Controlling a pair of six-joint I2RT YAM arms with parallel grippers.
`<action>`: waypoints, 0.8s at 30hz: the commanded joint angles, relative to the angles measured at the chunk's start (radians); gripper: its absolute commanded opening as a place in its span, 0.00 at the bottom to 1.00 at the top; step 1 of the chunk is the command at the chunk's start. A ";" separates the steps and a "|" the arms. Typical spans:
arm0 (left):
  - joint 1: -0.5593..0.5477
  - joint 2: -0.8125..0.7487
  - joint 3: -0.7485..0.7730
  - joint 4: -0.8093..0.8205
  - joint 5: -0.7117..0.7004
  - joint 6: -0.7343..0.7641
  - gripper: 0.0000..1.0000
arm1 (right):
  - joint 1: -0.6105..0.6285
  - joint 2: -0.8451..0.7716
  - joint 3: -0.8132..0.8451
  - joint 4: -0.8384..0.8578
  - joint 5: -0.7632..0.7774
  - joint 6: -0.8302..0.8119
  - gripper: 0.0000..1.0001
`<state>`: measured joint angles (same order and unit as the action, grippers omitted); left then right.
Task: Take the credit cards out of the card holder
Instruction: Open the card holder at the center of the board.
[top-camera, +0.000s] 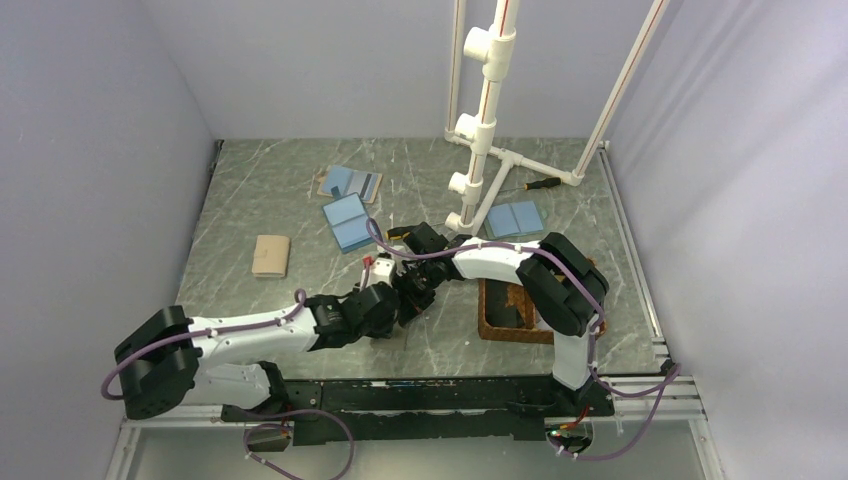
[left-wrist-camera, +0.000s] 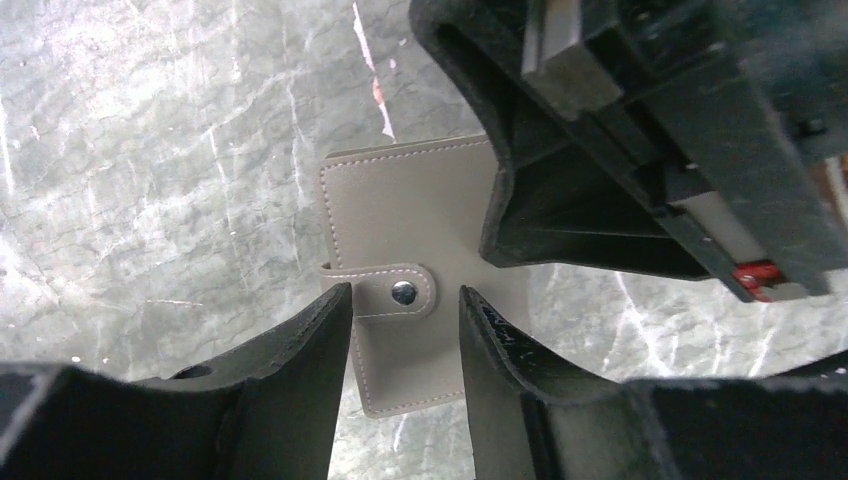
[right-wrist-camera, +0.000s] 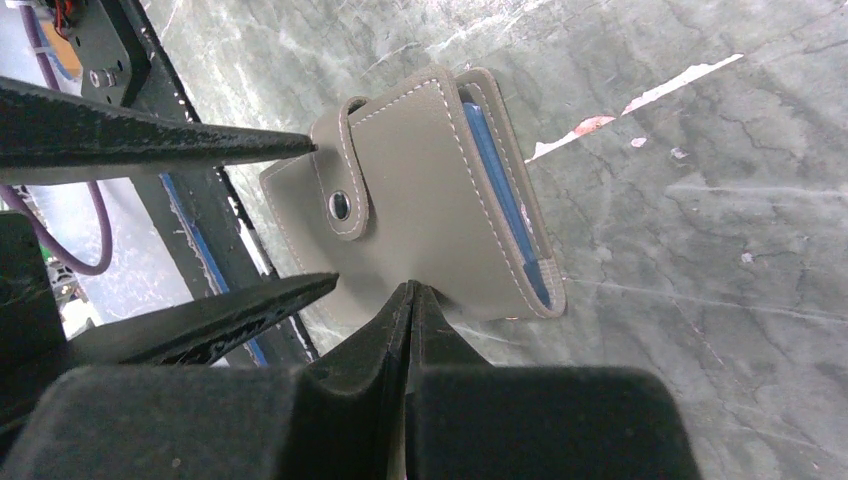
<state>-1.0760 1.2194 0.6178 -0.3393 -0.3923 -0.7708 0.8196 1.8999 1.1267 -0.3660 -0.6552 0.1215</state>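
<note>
1. One taupe, white-stitched bifold card holder (right-wrist-camera: 430, 180) is the working piece. It sits at mid-desk where the two arms meet. It is closed, with its strap (right-wrist-camera: 352, 170) fastened by a round metal snap (left-wrist-camera: 404, 292). A blue lining shows along its open edge, but no credit cards are visible.
2. The left pincer (left-wrist-camera: 405, 295) is released, its fingers parted on either side of the strap tab. I cannot tell whether the tips touch the holder.
3. The right pincer (right-wrist-camera: 412, 292) is clenched on nothing. Its joined tips are set against the holder's near edge, apparently pinning it.
4. Step in hand (judgement): unfastening. The holder is not yet opened, so card removal has not begun and the task is at an early stage.
5. The next move calls for the left fingers to close on the strap's free end and peel it off the snap while the right tips hold the body down. The risk is that the whole holder lifts or skids on the smooth top.
6. Surface: a grey-green, marble-patterned desk (right-wrist-camera: 700, 200) with a pale scuff (right-wrist-camera: 640, 90).
7. The top view also shows three blue bifold pieces lying open (top-camera: 347, 222), a tan folded piece (top-camera: 270, 255) and a brown wicker tray (top-camera: 492, 325) under the right arm.
8. Room: a white pipe frame (top-camera: 485, 120) stands at the back, and plain pale walls (top-camera: 100, 150) enclose three sides.
</note>
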 joint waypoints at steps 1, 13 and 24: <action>-0.008 0.035 0.043 -0.017 -0.046 0.014 0.48 | -0.001 0.037 0.010 -0.007 0.086 -0.033 0.00; -0.022 0.103 0.071 -0.030 -0.075 0.011 0.49 | -0.002 0.042 0.012 -0.008 0.086 -0.034 0.00; -0.039 0.188 0.093 -0.114 -0.147 -0.041 0.29 | -0.002 0.047 0.013 -0.013 0.086 -0.036 0.00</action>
<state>-1.1069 1.3743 0.6895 -0.3946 -0.4843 -0.7803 0.8196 1.9045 1.1324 -0.3706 -0.6586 0.1211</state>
